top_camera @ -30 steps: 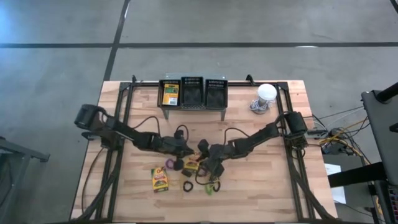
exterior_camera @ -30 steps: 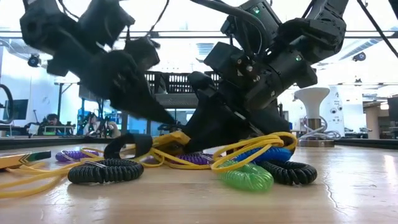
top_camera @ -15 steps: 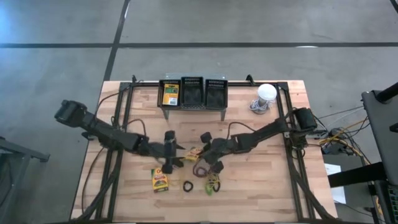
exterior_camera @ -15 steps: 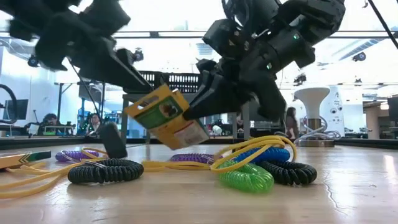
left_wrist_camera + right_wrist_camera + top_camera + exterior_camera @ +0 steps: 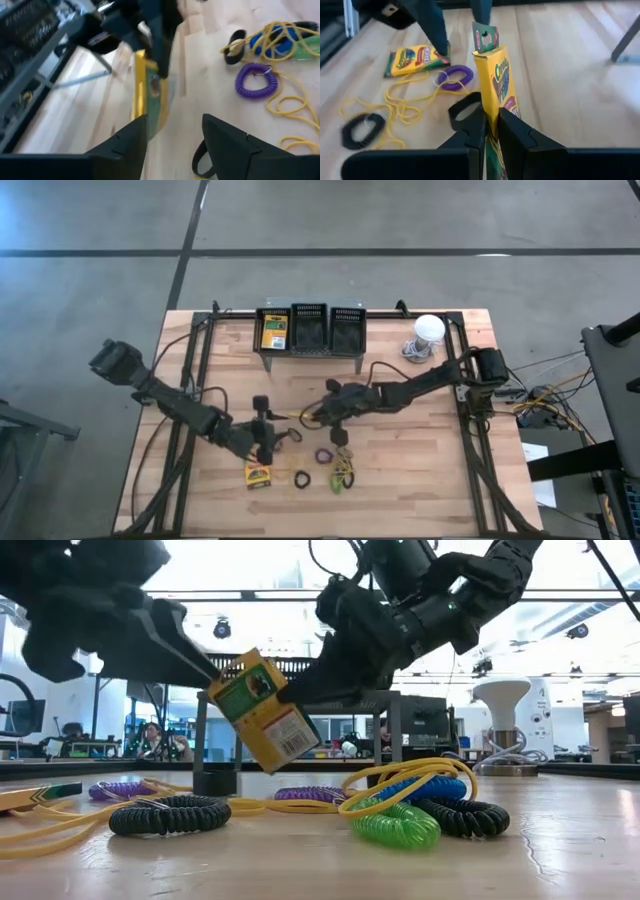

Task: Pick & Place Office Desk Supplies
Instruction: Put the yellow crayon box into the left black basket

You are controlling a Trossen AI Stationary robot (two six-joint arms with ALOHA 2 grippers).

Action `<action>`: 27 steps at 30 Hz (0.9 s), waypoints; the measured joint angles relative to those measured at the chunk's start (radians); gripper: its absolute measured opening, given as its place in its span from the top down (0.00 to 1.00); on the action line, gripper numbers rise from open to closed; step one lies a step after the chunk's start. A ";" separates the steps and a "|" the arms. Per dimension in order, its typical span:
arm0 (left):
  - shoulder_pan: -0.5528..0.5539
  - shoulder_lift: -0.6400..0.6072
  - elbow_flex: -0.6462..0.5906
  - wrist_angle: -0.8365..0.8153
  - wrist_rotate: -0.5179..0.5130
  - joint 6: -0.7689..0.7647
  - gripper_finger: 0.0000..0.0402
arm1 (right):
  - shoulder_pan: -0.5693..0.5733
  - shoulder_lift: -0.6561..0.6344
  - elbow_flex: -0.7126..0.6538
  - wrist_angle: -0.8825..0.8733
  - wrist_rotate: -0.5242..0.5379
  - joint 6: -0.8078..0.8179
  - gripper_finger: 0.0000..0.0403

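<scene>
low view showed a crayon box held clear of the table, tilted, hang-tab end up. box was yellow with a green front panel and a white label patch near its lower end. right gripper pinched the box, fingers pressed on its flat faces; in the right wrist view the two dark fingers squeezed the box's narrow body, green punched tab at the far end. left gripper stood with fingers spread, near the box but not touching it; the left wrist view saw the box edge-on past them.

high view: held box sat over mid-table, between the two grippers. second crayon box lay flat on the wood near the front edge, beside the left gripper. third box stood in the left compartment of the black bin row.

coiled bands lay loose: purple, green, black, blue, with yellow cord looped over them.
</scene>
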 joint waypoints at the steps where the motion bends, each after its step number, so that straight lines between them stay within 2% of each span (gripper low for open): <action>1: 0.006 0.000 -0.007 0.003 0.000 -0.018 0.51 | 0.000 0.000 0.000 -0.003 0.000 0.030 0.92; 6: 0.049 0.000 -0.042 0.095 0.028 -0.040 0.43 | -0.001 0.000 0.001 0.001 0.015 0.098 0.92; 8: 0.068 0.000 -0.056 0.134 0.064 -0.039 0.39 | 0.000 0.000 0.001 0.006 0.048 0.097 0.92; 11: 0.095 0.000 -0.064 0.160 0.054 -0.053 0.36 | -0.001 0.000 0.001 0.009 0.064 0.075 0.92; 15: 0.101 -0.002 -0.054 0.154 -0.007 -0.076 0.35 | 0.001 0.001 -0.012 0.011 0.070 0.050 0.92; 22: 0.095 -0.008 -0.017 0.154 -0.006 -0.069 0.35 | 0.026 0.005 -0.022 0.021 0.076 -0.063 0.92; 27: 0.106 0.020 -0.019 0.172 0.114 -0.049 0.35 | 0.042 0.004 -0.024 0.071 0.077 -0.103 0.92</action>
